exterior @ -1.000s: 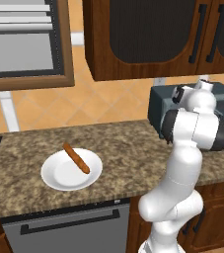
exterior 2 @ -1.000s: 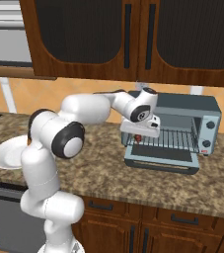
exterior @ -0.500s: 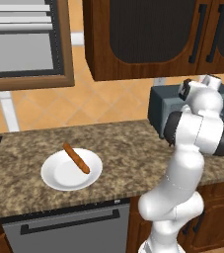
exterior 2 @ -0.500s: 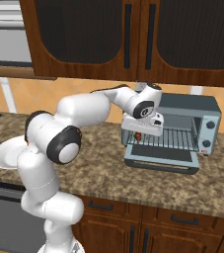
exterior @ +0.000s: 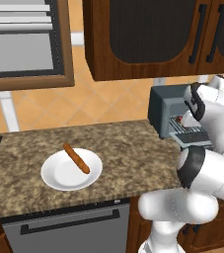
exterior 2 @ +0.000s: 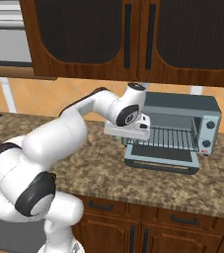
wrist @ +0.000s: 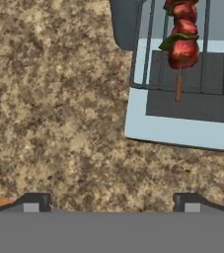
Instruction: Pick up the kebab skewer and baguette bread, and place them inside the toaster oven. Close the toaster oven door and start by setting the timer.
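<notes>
The kebab skewer (wrist: 182, 39), red chunks on a thin stick, lies on the wire rack inside the toaster oven (exterior 2: 182, 111). Its stick end points out over the toaster oven door (wrist: 172, 132), which hangs open and flat (exterior 2: 162, 159). My gripper (wrist: 111, 202) is open and holds nothing. It hovers above the granite counter just off the door's left front corner (exterior 2: 129, 138). The baguette bread (exterior: 76, 158) lies on a white plate (exterior: 54, 180) far to the left on the counter.
Two knobs (exterior 2: 211, 124) sit on the oven's right front panel. Dark wooden wall cabinets (exterior 2: 133, 39) hang low over the oven. A framed window (exterior: 19, 44) is at the far left and a dishwasher front (exterior: 69, 227) sits under the counter.
The gripper opened and let go of the kebab skewer, which now rests on the rack. The hand has drawn back out of the oven, towards the left.
</notes>
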Tool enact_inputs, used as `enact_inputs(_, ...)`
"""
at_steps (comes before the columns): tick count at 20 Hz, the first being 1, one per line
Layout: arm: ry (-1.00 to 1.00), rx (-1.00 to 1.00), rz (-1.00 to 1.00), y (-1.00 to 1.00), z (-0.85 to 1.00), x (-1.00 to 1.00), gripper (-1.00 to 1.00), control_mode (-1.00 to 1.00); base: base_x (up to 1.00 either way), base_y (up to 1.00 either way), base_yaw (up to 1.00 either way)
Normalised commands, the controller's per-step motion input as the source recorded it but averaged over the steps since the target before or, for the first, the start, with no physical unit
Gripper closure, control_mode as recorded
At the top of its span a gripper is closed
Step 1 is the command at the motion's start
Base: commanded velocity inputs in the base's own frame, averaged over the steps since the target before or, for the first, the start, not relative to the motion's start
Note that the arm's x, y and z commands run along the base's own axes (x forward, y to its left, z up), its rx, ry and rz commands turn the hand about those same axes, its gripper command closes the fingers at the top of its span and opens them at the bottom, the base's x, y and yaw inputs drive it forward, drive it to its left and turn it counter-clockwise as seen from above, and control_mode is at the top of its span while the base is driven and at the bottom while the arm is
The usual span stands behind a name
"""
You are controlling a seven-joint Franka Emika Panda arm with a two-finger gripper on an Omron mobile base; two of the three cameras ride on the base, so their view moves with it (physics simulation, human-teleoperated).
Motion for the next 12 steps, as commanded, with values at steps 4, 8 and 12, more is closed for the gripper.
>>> enact_inputs(4,0.0,-0.08,0.0,1.0,0.0,-0.95,-1.0,-1.0,0.0,0.0,0.0)
enact_inputs(8,-0.05,-0.09,0.0,1.0,0.0,-0.79,-1.0,-1.0,0.0,0.0,0.0)
enact_inputs(12,-0.03,-0.04,0.0,1.0,0.0,-0.41,-1.0,-1.0,0.0,0.0,0.0)
